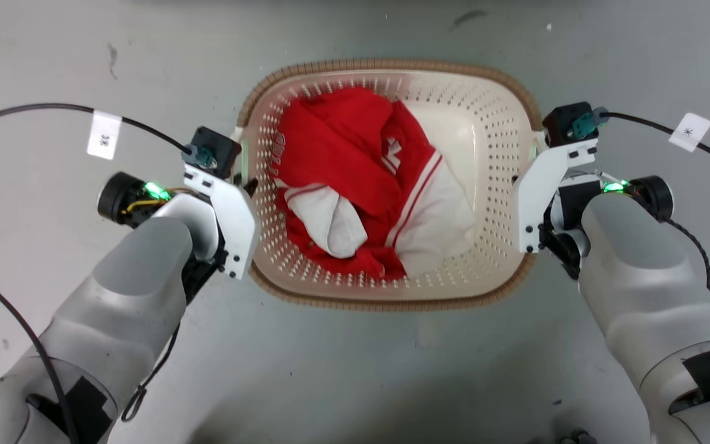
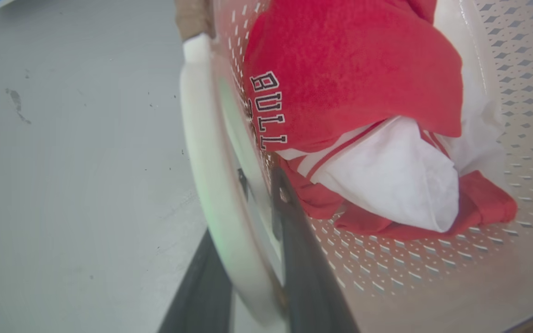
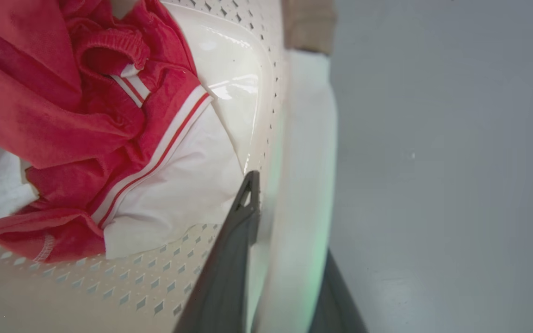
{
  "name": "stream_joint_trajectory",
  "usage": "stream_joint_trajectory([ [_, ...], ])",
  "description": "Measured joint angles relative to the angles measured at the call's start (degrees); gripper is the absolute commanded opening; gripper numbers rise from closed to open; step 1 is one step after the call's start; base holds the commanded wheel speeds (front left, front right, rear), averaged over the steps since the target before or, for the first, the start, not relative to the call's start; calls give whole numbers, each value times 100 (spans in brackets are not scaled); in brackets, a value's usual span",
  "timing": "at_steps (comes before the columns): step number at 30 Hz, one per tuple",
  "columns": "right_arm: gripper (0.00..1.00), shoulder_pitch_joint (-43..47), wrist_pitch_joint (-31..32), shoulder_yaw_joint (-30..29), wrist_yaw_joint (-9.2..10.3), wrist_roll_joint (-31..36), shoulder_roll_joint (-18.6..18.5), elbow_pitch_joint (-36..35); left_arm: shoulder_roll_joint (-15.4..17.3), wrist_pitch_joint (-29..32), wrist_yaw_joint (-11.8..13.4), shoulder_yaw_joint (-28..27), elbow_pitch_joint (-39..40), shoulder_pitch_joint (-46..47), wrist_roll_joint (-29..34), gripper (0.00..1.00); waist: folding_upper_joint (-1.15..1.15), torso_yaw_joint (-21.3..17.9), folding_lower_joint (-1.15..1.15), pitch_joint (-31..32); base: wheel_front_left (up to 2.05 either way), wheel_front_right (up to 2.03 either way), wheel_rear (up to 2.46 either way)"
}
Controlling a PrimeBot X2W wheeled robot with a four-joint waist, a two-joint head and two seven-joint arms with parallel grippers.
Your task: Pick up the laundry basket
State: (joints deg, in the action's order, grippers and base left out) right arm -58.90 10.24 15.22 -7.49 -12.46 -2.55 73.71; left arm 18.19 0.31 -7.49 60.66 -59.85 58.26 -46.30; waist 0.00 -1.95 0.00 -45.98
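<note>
The laundry basket (image 1: 392, 65), cream with perforated walls and a brown woven-look rim, stands on the grey floor between my arms. Red and white clothes (image 1: 342, 154) lie inside it. My left gripper (image 1: 246, 185) is at the basket's left side; in the left wrist view its two dark fingers (image 2: 294, 249) sit either side of the white side handle (image 2: 201, 152), shut on it. My right gripper (image 1: 527, 185) is at the right side. In the right wrist view one finger (image 3: 238, 231) is inside the white handle (image 3: 308, 138) and the other outside, closed on it.
Bare grey floor (image 1: 355, 370) surrounds the basket, with a few dark scuffs. Black cables with white tags (image 1: 103, 135) trail from both wrists over the floor on either side.
</note>
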Motion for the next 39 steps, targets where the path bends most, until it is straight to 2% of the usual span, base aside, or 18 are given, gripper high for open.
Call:
stream_joint_trajectory([
  [8, 0, 319, 808, -234, -1, 399, 16, 1, 155, 784, 0, 589, 421, -265, -677, 0, 0, 8, 0, 818, 0, 0, 0],
  [16, 0, 650, 1588, 70, -2, 205, 29, -3, 332, 1607, 1, 1050, 842, -506, -1306, 0, 0, 40, -1, 1831, 0, 0, 0],
  [27, 0, 1280, 2385, 683, -1, -359, 31, -226, 364, 2286, 10, 1213, 987, -1137, -1782, 0, 0, 27, -2, 3248, 0, 0, 0],
  [39, 0, 1812, 2866, 1150, 1, -838, -3, -341, 338, 2881, 18, 1241, 1129, -1685, -1909, 0, 0, 40, -2, 4406, 0, 0, 0],
])
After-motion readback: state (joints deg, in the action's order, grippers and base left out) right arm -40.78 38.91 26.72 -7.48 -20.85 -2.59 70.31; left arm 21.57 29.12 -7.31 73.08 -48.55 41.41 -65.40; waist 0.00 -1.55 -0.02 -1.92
